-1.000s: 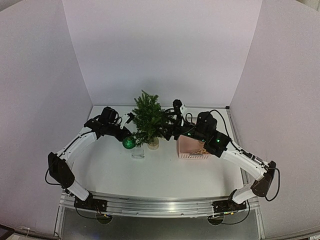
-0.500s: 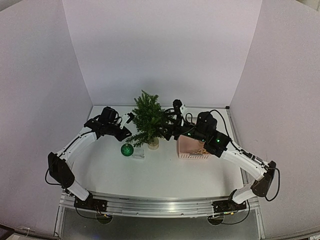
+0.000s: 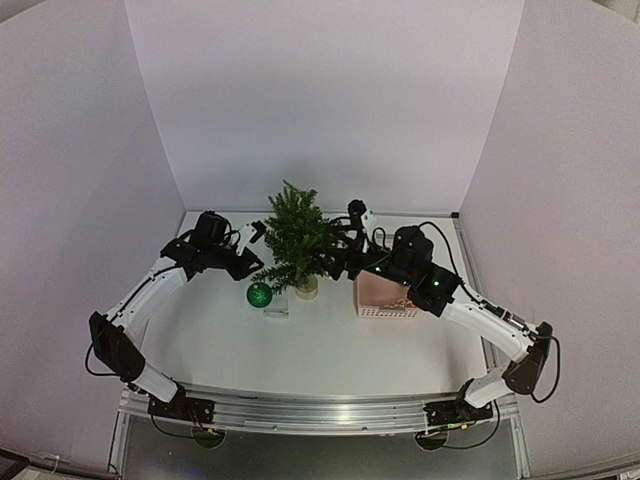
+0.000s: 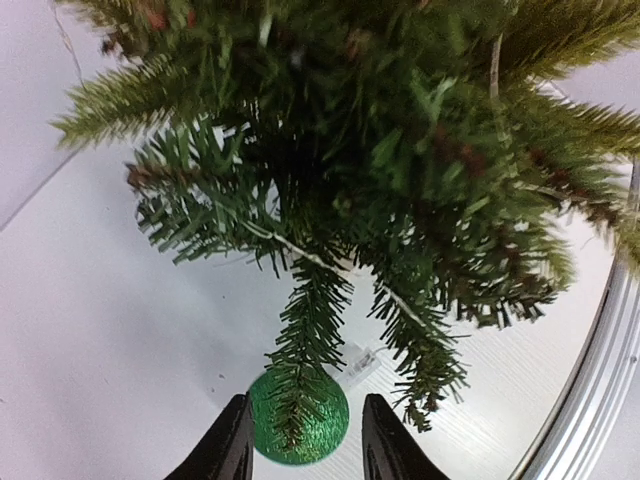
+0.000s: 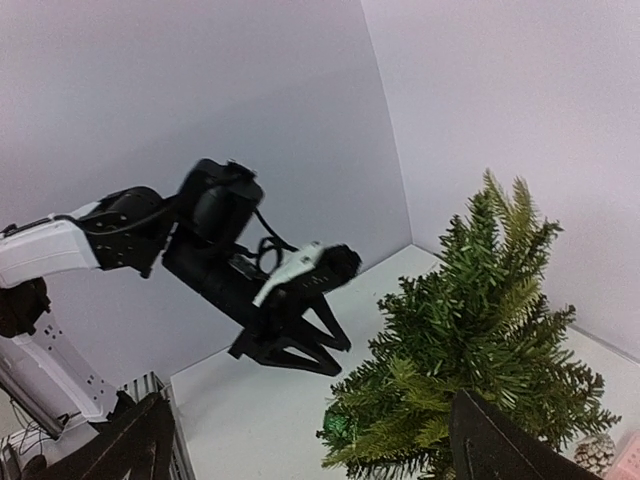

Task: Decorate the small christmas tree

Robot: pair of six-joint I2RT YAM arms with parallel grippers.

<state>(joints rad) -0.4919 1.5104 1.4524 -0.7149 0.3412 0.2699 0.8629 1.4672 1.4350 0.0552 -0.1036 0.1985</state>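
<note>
The small christmas tree (image 3: 295, 240) stands at the table's middle back, and its dark branches fill the left wrist view (image 4: 400, 170). A glittery green ball (image 3: 260, 294) sits under a low left branch tip (image 4: 298, 417); whether it hangs or rests on the table I cannot tell. My left gripper (image 3: 252, 263) is just left of the tree, open, its fingers (image 4: 232, 448) apart on either side of the ball without touching it. My right gripper (image 3: 335, 262) is at the tree's right side, wide open and holding nothing (image 5: 310, 400). The right wrist view also shows the tree (image 5: 480, 330), the ball (image 5: 340, 428) and the left gripper (image 5: 340, 356).
A pink basket (image 3: 385, 295) stands right of the tree under the right arm, with a pine cone (image 5: 595, 452) showing at its edge. A small clear plastic piece (image 3: 277, 309) lies on the table by the ball. White walls enclose the table on three sides.
The left gripper has opened and let go of the green ball, then drawn back a little up and to the left. The ball stays under the branch tip. The right arm has barely moved.
</note>
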